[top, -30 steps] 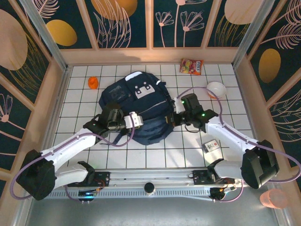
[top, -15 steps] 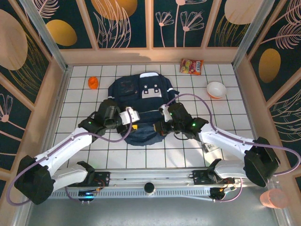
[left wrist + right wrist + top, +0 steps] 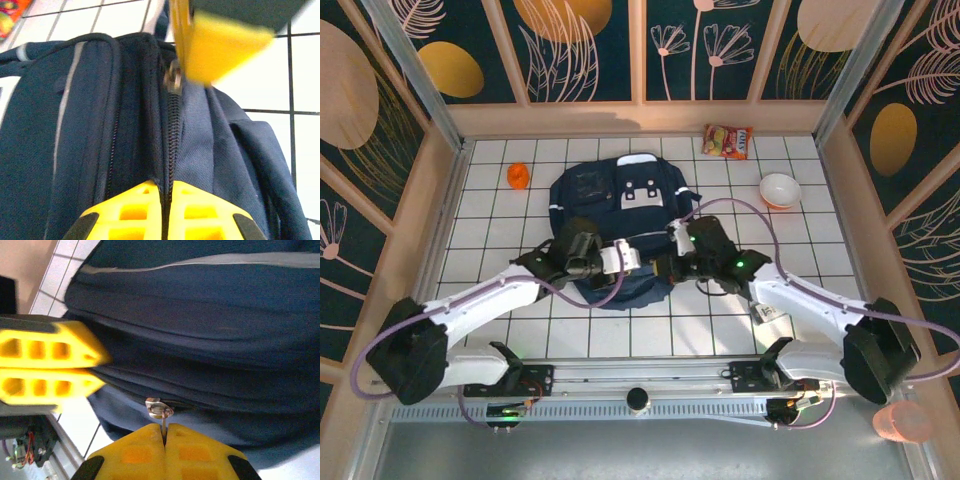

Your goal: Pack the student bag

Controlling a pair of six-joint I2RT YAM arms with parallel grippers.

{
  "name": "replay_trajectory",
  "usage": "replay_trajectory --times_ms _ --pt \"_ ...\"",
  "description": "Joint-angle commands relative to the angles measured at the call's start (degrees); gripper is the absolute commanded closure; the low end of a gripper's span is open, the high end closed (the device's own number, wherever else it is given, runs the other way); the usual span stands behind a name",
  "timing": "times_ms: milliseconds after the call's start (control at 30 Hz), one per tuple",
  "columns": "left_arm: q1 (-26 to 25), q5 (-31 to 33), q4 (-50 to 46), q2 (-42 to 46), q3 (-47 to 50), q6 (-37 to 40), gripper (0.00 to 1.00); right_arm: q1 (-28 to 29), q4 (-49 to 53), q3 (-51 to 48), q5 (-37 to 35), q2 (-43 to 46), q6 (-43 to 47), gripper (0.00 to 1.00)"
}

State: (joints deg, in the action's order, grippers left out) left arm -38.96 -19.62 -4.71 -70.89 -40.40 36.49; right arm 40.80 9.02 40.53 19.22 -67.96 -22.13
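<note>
The student bag [image 3: 610, 200] lies flat in the middle of the white tiled surface [image 3: 490, 215], a little toward the top of the overhead picture. It is soft cloth, so I think it will sag and fold when pulled, and it looks too big and floppy to lift by one corner. The best places to hold seem to be the small metal zipper pull [image 3: 159, 409] and the thick cloth along the zipper [image 3: 172, 125]. The right pincer [image 3: 164, 429] is closed on the thin tab of that pull. The left pincer [image 3: 164, 192] is closed too, its tips pressed together on the zipper line; I cannot tell if it pinches any cloth. Farther out lie a snack packet [image 3: 727, 141] and a white bowl [image 3: 780, 189], both at the upper right.
</note>
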Motion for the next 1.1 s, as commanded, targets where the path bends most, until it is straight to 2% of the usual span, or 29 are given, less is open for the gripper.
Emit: replay_trajectory --times_ms 0,67,133,167,233,333,367,433,533,667,700,800,867,933,1067 --pt "5.54 0.07 -1.86 7.19 3.6 2.19 0.94 -6.31 0.81 -2.72 -0.37 3.41 2.71 1.0" --pt "6.28 4.94 -2.03 10.27 6.05 4.2 0.93 -6.54 0.12 -2.68 0.64 3.04 3.12 1.0" --pt "6.77 7.78 -1.71 11.84 7.27 4.5 0.9 -3.99 -2.76 -2.28 1.79 2.47 2.37 1.0" --pt "6.94 8.32 -1.79 11.96 7.3 4.14 0.85 -2.17 -4.17 -1.86 1.43 2.03 2.27 1.0" --pt "6.97 6.65 -2.99 11.39 5.93 3.38 0.68 1.28 -5.55 -0.59 0.76 0.88 2.22 1.0" --pt "6.78 -3.26 -5.06 9.23 0.79 0.9 0.44 4.24 -6.54 1.08 0.58 -1.24 1.4 1.0" --pt "6.19 -5.02 -3.89 8.39 -0.42 -1.42 0.39 4.7 -6.66 1.5 0.64 -1.86 1.39 1.0" --pt "2.01 -2.31 -2.02 6.36 -2.13 -3.79 0.3 5.42 -5.99 2.58 0.55 -2.92 1.74 1.0" --pt "-3.57 0.25 -1.2 2.93 -2.92 -1.95 0.26 5.69 -5.09 3.58 0.63 -3.41 2.09 1.0" --pt "-4.94 0.49 2.25 -2.06 -2.98 -4.18 0.31 5.79 -3.98 3.93 0.82 -2.41 2.37 1.0" --pt "-5.23 2.05 3.29 -3.2 -3.01 -4.84 0.36 5.66 -3.56 3.79 0.65 -1.92 2.51 1.0" --pt "-5.25 5.88 3.77 -4.88 -3.11 -5.29 0.65 4.71 -1.19 3.05 -1.27 -0.04 2.81 1.0" --pt "-5.22 4.52 1.48 -4.31 -3.09 -2.99 0.76 1.24 0.43 1.24 -1.94 1.51 2.21 1.0" --pt "-5.23 1.21 0.09 -2.47 -2.4 -1.58 0.86 -4.89 -0.35 -1.78 -0.63 3.28 1.98 1.0" --pt "-5.29 -1.1 0.87 3.23 0.49 -0.57 0.94 -14.66 -2.84 -3.48 -0.57 2.79 3.55 1.0"
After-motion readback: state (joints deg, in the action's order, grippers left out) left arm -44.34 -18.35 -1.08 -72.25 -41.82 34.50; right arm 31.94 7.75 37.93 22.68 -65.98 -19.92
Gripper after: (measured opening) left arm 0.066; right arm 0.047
